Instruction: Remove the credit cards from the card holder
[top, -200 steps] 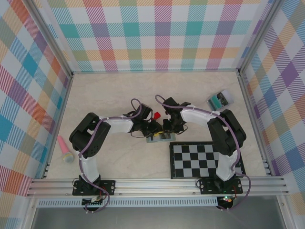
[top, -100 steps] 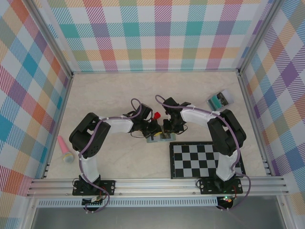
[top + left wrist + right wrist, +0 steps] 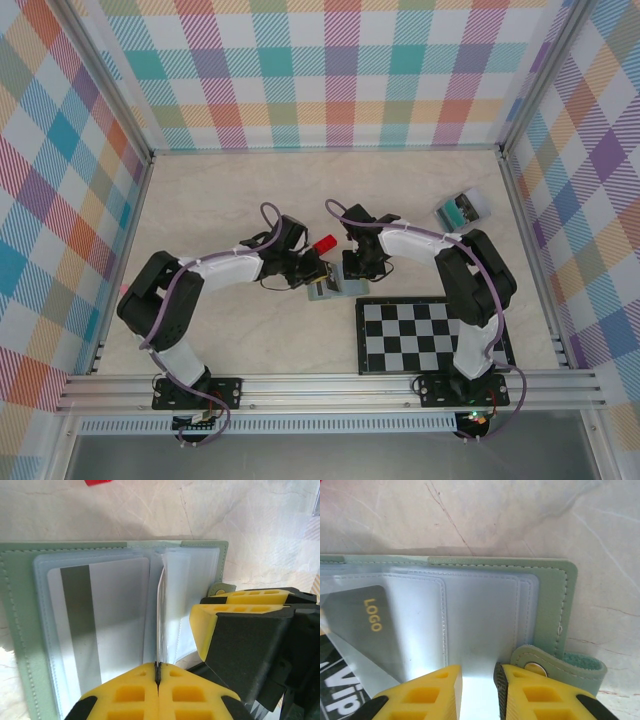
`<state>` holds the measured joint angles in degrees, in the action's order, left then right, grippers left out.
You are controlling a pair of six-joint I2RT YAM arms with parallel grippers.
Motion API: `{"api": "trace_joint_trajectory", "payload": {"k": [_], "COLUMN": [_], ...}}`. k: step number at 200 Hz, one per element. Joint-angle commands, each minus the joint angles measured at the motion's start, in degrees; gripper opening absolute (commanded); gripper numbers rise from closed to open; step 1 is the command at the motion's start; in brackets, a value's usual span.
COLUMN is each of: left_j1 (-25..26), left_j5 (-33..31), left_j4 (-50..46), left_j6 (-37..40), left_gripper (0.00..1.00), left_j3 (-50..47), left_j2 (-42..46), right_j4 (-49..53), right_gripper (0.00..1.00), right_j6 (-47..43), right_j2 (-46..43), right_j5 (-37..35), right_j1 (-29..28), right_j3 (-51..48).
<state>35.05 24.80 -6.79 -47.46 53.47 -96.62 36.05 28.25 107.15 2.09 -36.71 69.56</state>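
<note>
The sage-green card holder (image 3: 322, 290) lies open on the table between my two grippers. In the left wrist view its left sleeve (image 3: 20, 630) holds a credit card (image 3: 95, 620) with a grey stripe. My left gripper (image 3: 158, 669) is shut on the thin lower edge of an upright leaf (image 3: 161, 605), a clear sleeve. A dark credit card marked LOGO (image 3: 365, 620) shows tilted inside a clear sleeve. My right gripper (image 3: 477, 672) rests on the holder's right panel (image 3: 552, 600) beside the snap tab (image 3: 535, 669). Its jaws stand slightly apart with nothing between them.
A small red block (image 3: 325, 244) lies just behind the holder. The checkerboard (image 3: 425, 335) sits to the near right. A clear box with teal contents (image 3: 461, 209) stands at the far right. Metal rails and checked walls bound the table.
My left jaws have closed onto the upright leaf. The left arm's elbow has swung left and toward the near edge. The right arm has stayed put.
</note>
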Motion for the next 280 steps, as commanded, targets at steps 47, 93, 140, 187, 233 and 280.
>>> {"api": "trace_joint_trajectory", "payload": {"k": [47,93,140,187,233,280], "left_j1": [-1.7,-3.7,-5.2,-5.4,-5.4,-5.4], "left_j5": [-0.4,-2.9,-3.8,-1.1,2.1,2.0], "left_j4": [-4.0,-11.5,-12.6,2.3,21.6,33.0], "left_j6": [2.3,5.0,5.2,0.3,-7.4,-12.5], "left_gripper": [0.00,0.00,0.00,0.00,0.00,0.00], "left_j3": [0.1,2.2,2.9,0.3,-3.8,-7.7], "left_j2": [3.6,8.5,13.4,19.3,20.6,21.3], "right_j4": [2.0,1.0,-2.8,-15.7,-29.3,-37.2], "right_gripper": [0.29,0.36,0.48,0.63,0.70,0.71], "right_j6": [-0.6,-0.8,0.6,9.6,18.6,24.2], "right_j2": [-4.4,-12.2,-20.4,-27.6,-29.7,-30.1], "right_j5": [-0.2,1.3,5.7,18.3,27.7,31.8], "right_j1": [1.0,1.8,2.2,4.5,5.9,7.7], "right_j3": [0.8,0.6,-1.7,-7.0,-10.0,-12.8]}}
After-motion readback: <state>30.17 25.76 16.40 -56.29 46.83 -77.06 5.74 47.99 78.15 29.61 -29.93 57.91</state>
